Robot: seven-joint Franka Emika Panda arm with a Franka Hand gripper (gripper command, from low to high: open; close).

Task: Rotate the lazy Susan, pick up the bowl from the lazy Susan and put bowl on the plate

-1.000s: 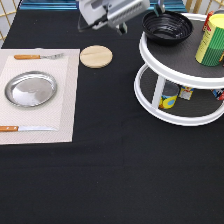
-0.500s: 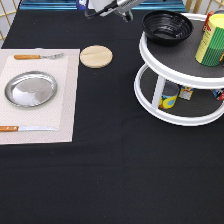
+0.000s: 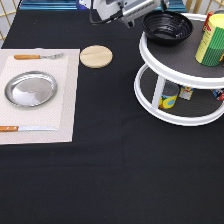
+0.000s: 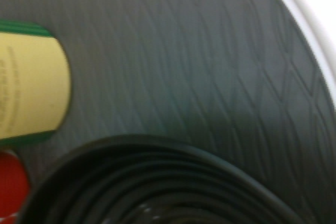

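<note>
The surface [image 3: 110,175] is a flat tabletop covered in black cloth. At 9 o'clock a pale beige rectangular placemat [image 3: 70,90] lies flat on it. At 12 o'clock, just beside the placemat's upper corner, rests a small round tan wooden disc [image 3: 96,56]. At 3 o'clock stands the large white two-tier lazy Susan [image 3: 150,102] with dark grey trays, well apart from the placemat.

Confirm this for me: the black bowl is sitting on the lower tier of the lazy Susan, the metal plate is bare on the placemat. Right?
Not quite. The exterior view shows the bowl on the top tier of the lazy Susan, not the lower one. The plate is indeed bare on the placemat.
</note>
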